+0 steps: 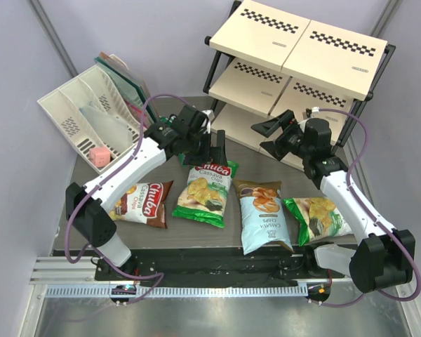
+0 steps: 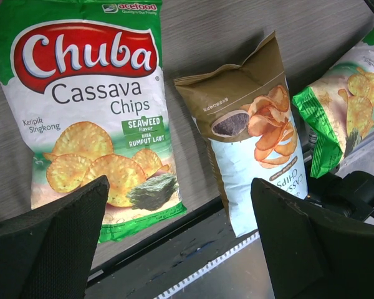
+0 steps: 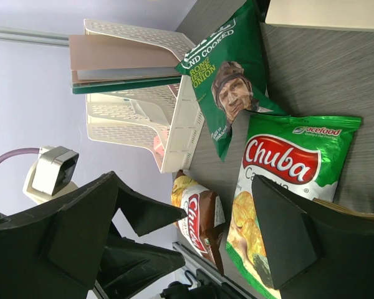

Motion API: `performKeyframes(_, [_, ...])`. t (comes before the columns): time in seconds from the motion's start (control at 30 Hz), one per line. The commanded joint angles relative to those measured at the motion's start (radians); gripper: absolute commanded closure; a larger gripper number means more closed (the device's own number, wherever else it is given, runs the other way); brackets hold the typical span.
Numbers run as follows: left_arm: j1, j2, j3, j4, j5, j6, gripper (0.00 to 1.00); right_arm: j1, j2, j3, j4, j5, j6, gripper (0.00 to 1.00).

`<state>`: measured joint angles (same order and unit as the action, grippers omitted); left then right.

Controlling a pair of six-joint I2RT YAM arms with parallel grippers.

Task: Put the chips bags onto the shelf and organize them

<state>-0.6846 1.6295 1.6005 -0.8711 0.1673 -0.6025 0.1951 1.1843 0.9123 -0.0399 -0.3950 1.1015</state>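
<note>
- While the left arm blocks it from above, a dark green bag (image 3: 227, 75) shows only to the right wrist camera. It lies left of the shelf (image 1: 295, 49), against the white organizer (image 1: 77, 116).
- Shelf's bottom tier is partly behind the right arm.
- Green bag (image 1: 312, 214), in front of the shelf, is partly covered by the right forearm.
- Organizer: one pink cube (image 1: 98, 156) in a compartment, flat folders (image 1: 119, 70) stood in the rear slot.
- Four bags lie flat on the table (image 1: 256, 168) in front of the shelf: brown Chuba bag (image 1: 144, 203), seaweed Chuba bag (image 1: 207, 193), light blue bag (image 1: 263, 217), and the green bag.
- Left pincer (image 2: 179, 187): fingers apart, over the seaweed Chuba bag.
- Right pincer (image 3: 186, 180): fingers apart, holding nothing, close before the shelf's lower tiers.
</note>
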Motion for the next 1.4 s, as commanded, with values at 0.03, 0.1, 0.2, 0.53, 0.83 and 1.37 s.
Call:
performKeyframes(0.03, [0.008,-0.039,0.010,0.041,-0.008,0.003,0.05,0.006,0.017,0.042,0.032,-0.011,-0.020,0.06])
performKeyframes(0.1, [0.010,-0.040,0.007,0.047,-0.008,0.003,0.04,0.006,0.021,0.045,0.035,-0.018,-0.020,0.06])
performKeyframes(0.2, [0.008,-0.048,0.000,0.052,-0.006,-0.003,0.05,0.004,0.026,0.049,0.034,-0.025,-0.023,0.06])
performKeyframes(0.53, [0.010,-0.094,-0.103,0.119,0.034,-0.066,0.03,0.004,0.002,0.039,-0.015,-0.038,-0.032,0.07])
performKeyframes(0.83, [0.008,-0.091,-0.090,0.107,0.028,-0.056,0.03,0.009,0.017,0.048,-0.017,-0.047,-0.034,0.07])
performKeyframes(1.37, [0.269,-0.396,-0.425,0.100,-0.173,-0.249,0.03,0.210,0.297,0.508,-0.607,0.050,-0.557,0.09])
